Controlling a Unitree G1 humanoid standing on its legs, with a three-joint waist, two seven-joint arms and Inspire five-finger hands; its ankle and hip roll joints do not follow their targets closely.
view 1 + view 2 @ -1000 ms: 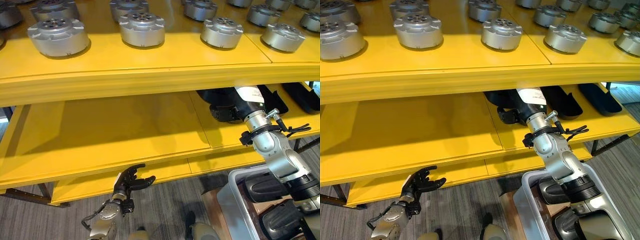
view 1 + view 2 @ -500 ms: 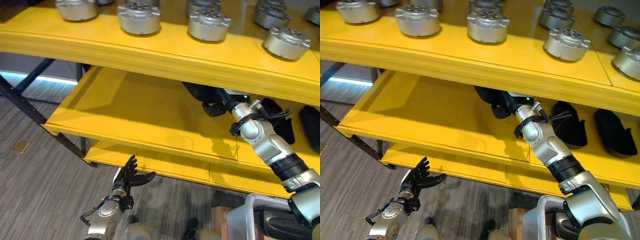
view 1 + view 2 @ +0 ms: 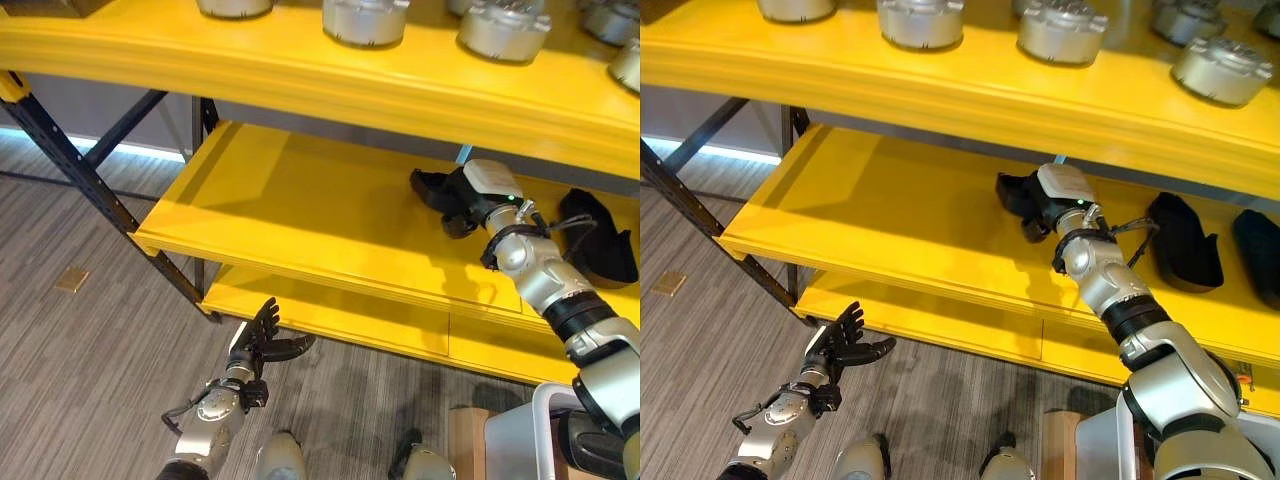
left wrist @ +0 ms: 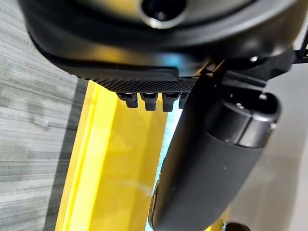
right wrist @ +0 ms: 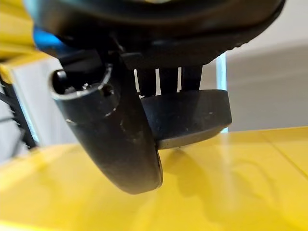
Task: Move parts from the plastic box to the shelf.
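The right hand (image 3: 1040, 203) reaches into the middle of the frame, over the yellow lower shelf (image 3: 890, 215), with its thumb and fingers curled round a black moulded part (image 5: 187, 118); the right wrist view shows the part's underside just above the shelf surface, perhaps barely touching it. Two similar black parts (image 3: 1185, 240) lie further right on the same shelf, while silver round housings (image 3: 1060, 30) line the upper shelf along the top edge. The left hand (image 3: 845, 345) hangs at lower left over the grey floor (image 3: 700, 300), fingers spread and holding nothing. The part looks rigid, light and smooth, probably plastic, so a hold across its thick rim seems safest.
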